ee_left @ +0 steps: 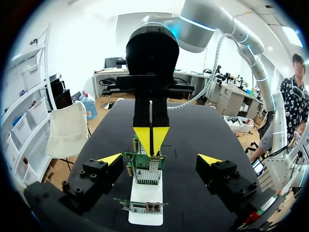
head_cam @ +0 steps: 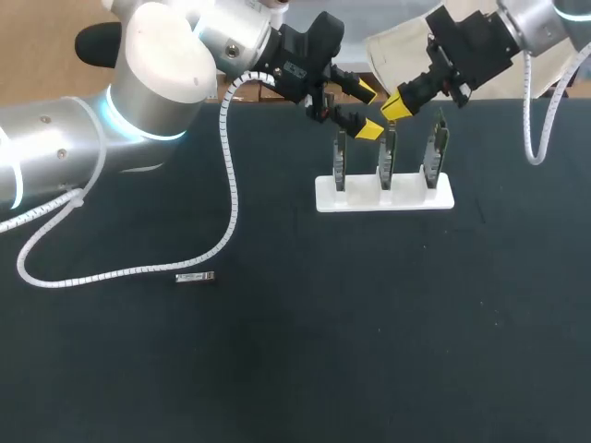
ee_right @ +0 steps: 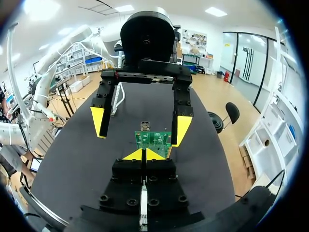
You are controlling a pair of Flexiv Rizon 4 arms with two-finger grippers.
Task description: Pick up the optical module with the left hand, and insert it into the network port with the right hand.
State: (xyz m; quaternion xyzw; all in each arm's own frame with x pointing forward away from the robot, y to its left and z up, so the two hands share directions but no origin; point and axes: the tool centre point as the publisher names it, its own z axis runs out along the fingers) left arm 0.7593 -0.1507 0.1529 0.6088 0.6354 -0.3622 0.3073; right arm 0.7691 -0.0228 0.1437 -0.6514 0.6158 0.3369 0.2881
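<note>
Small, stiff, probably light optical module [head_cam: 196,277] lies on the near-left table, well apart from both arms; best grasped across its long sides. Left gripper [head_cam: 367,109] is spread and right gripper [head_cam: 397,105] has its tips together, both above the far network cards [head_cam: 388,161].

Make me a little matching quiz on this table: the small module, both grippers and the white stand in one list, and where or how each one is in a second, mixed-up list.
Column one
1. optical module
2. left gripper
3. right gripper
4. white stand

Column two
A. fingers shut together, tips by the top of the middle board
B. holds three upright circuit boards
C. lies flat on the black table, beside the white coiled cable
D. fingers wide open

Pairs: 1-C, 2-D, 3-A, 4-B
</note>
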